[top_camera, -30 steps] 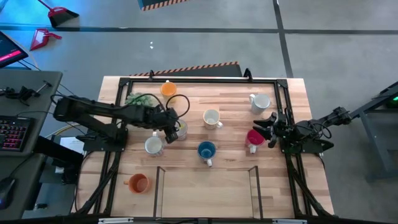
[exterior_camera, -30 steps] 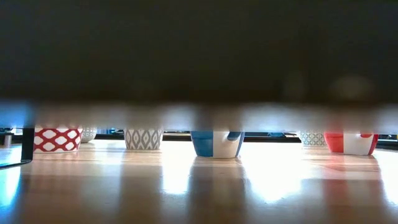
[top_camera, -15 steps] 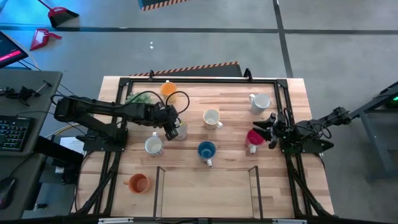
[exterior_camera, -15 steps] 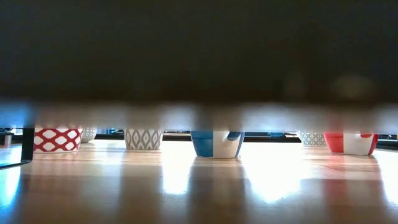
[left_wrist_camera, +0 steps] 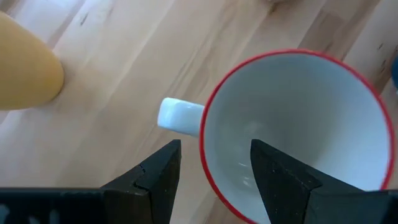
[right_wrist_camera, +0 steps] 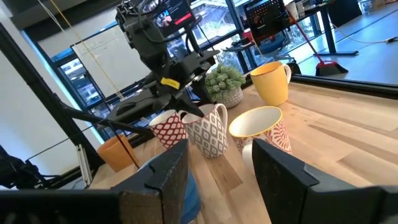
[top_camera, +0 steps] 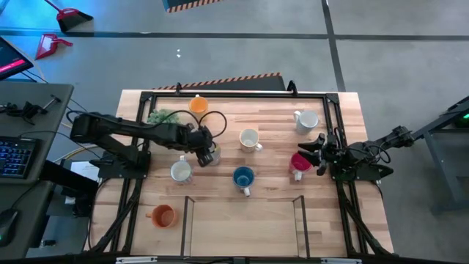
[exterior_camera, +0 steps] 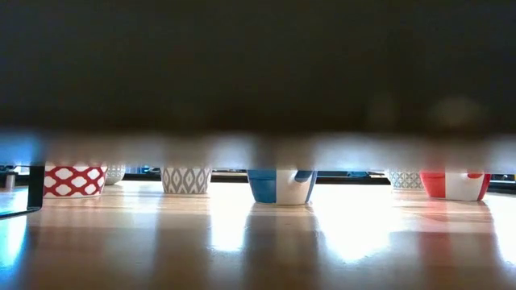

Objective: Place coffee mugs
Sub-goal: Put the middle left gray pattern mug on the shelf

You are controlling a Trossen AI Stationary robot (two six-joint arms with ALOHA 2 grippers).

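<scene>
Left gripper has come down a little since a second ago; right arm and all mugs unchanged.

High view: left gripper hangs over a white patterned mug, fingers spread, nothing grasped. Another white mug sits just below-left of it, a cream mug to its right, an orange mug just above it beside the plant. Blue mug lies between the two grippers. Right gripper waits at the table's right edge, fingers apart, red mug right at its tips, contact unclear. Far white mug above it; second orange mug near the front left.

Low view: only mug bottoms show under a dark blur; no gripper visible.

Left wrist view: open fingers straddle the rim of a red-rimmed mug, white handle beside them, not clamped.

Right wrist view: fingers spread, empty; left arm over patterned mugs far ahead.
</scene>
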